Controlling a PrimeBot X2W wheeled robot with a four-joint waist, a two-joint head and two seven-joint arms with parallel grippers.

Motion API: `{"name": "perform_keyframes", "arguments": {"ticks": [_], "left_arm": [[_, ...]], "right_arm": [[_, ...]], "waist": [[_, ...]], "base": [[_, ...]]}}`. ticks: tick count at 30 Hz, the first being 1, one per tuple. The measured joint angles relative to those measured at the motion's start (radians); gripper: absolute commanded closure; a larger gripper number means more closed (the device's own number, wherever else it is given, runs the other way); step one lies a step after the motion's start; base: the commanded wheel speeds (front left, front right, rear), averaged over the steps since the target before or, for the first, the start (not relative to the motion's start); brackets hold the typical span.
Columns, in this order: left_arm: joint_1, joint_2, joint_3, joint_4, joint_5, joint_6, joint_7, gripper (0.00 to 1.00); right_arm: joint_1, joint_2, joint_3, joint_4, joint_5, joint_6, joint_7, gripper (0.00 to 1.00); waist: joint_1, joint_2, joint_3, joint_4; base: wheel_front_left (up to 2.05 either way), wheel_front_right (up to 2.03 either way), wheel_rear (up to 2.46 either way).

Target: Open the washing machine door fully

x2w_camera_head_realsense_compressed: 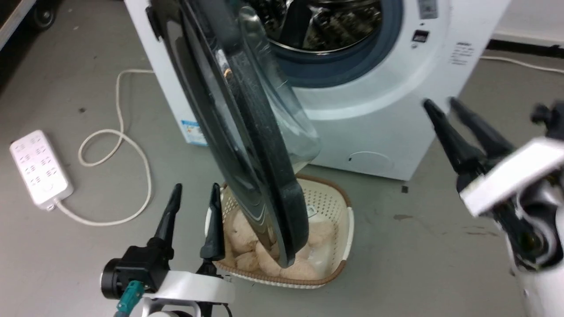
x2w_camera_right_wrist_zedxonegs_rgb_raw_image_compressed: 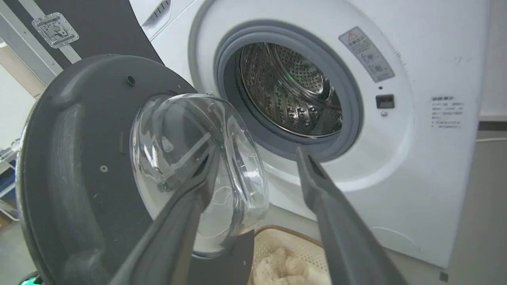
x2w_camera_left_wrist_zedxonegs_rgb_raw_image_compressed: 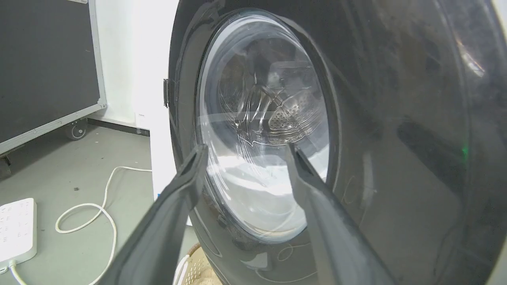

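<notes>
The washing machine door (x2w_camera_head_realsense_compressed: pixel 246 145), a glossy black disc with a bulging clear glass bowl (x2w_camera_right_wrist_zedxonegs_rgb_raw_image_compressed: pixel 198 166), stands swung out roughly edge-on to the head view, leaving the steel drum (x2w_camera_right_wrist_zedxonegs_rgb_raw_image_compressed: pixel 291 89) exposed. My left gripper (x2w_camera_head_realsense_compressed: pixel 196 191) is open at the lower left, just outside the door's outer face (x2w_camera_left_wrist_zedxonegs_rgb_raw_image_compressed: pixel 396 118), its fingers (x2w_camera_left_wrist_zedxonegs_rgb_raw_image_compressed: pixel 186 186) framing the glass without touching. My right gripper (x2w_camera_head_realsense_compressed: pixel 440 105) is open at the right, in front of the machine, apart from the door's inner side (x2w_camera_right_wrist_zedxonegs_rgb_raw_image_compressed: pixel 79 158).
A cream laundry basket (x2w_camera_head_realsense_compressed: pixel 339 229) holding a beige plush toy sits on the floor under the door's lower edge. A white power strip (x2w_camera_head_realsense_compressed: pixel 40 169) and its looping cable (x2w_camera_head_realsense_compressed: pixel 119 145) lie on the grey floor at the left. A black wheeled case (x2w_camera_left_wrist_zedxonegs_rgb_raw_image_compressed: pixel 47 67) stands beyond.
</notes>
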Motion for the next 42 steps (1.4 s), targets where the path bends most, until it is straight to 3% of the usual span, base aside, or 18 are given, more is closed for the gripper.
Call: {"name": "perform_keyframes", "arguments": {"ticks": [3, 8, 10, 15, 25, 26, 27, 29, 30, 36, 42], "left_arm": [[0.0, 0.0, 0.024, 0.006, 0.002, -0.015, 0.0, 0.0], [0.012, 0.0, 0.061, 0.036, 0.018, -0.048, -0.001, 0.0], [0.025, 0.0, 0.069, 0.048, 0.017, -0.053, -0.001, 0.0], [0.051, 0.0, 0.089, 0.057, 0.017, -0.081, -0.001, 0.0], [0.078, 0.0, 0.102, 0.067, 0.037, -0.093, -0.001, 0.0], [0.079, 0.0, 0.102, 0.069, 0.036, -0.093, -0.001, 0.05], [0.079, 0.0, 0.102, 0.071, 0.036, -0.095, -0.001, 0.38], [0.079, 0.0, 0.099, 0.075, 0.036, -0.101, -0.001, 0.86], [0.079, 0.0, 0.098, 0.077, 0.037, -0.108, -0.001, 1.0], [0.077, 0.0, 0.113, 0.048, 0.03, -0.114, -0.001, 1.0], [0.027, 0.0, 0.156, -0.106, -0.038, -0.084, -0.001, 1.0]], "right_arm": [[0.066, -0.081, 0.045, -0.035, -0.181, 0.001, -0.174, 0.0], [0.179, -0.102, 0.008, -0.042, -0.461, 0.001, -0.388, 0.0], [0.244, -0.056, -0.047, -0.045, -0.551, 0.001, -0.433, 0.0], [0.38, 0.1, -0.131, -0.047, -0.647, 0.001, -0.489, 0.0], [0.466, 0.16, -0.142, -0.036, -0.7, 0.001, -0.509, 0.0], [0.467, 0.163, -0.141, -0.036, -0.701, 0.001, -0.509, 0.0], [0.468, 0.164, -0.142, -0.036, -0.701, 0.001, -0.51, 0.0], [0.468, 0.167, -0.143, -0.036, -0.702, 0.001, -0.512, 0.0], [0.468, 0.168, -0.143, -0.036, -0.701, 0.001, -0.512, 0.0], [0.468, 0.172, -0.142, -0.036, -0.701, 0.001, -0.512, 0.0], [0.468, 0.174, -0.143, -0.037, -0.701, 0.001, -0.512, 0.0]], "waist": [[0.0, 0.0, -0.016, -0.027], [0.0001, 0.0, -0.045, -0.071], [0.0, 0.0, -0.056, -0.086], [0.0, 0.0, -0.075, -0.118], [0.0, 0.0, -0.093, -0.128], [0.0001, 0.0, -0.094, -0.128], [0.0, 0.0, -0.094, -0.127], [0.0001, 0.0, -0.096, -0.125], [0.0001, 0.0, -0.097, -0.123], [0.0001, 0.0, -0.099, -0.115], [0.0002, 0.0, -0.092, -0.108]], "base": [[0.0, 0.0, 0.0], [0.0, 0.0, 0.0], [0.0, 0.0, 0.0], [0.0, 0.0, 0.0], [0.0, 0.0, 0.0], [0.0, 0.0, 0.0], [0.0, 0.0, 0.0], [0.0, 0.0, 0.0], [0.0, 0.0, 0.0], [0.0, 0.0, 0.0], [0.0, 0.0, 0.0]]}}
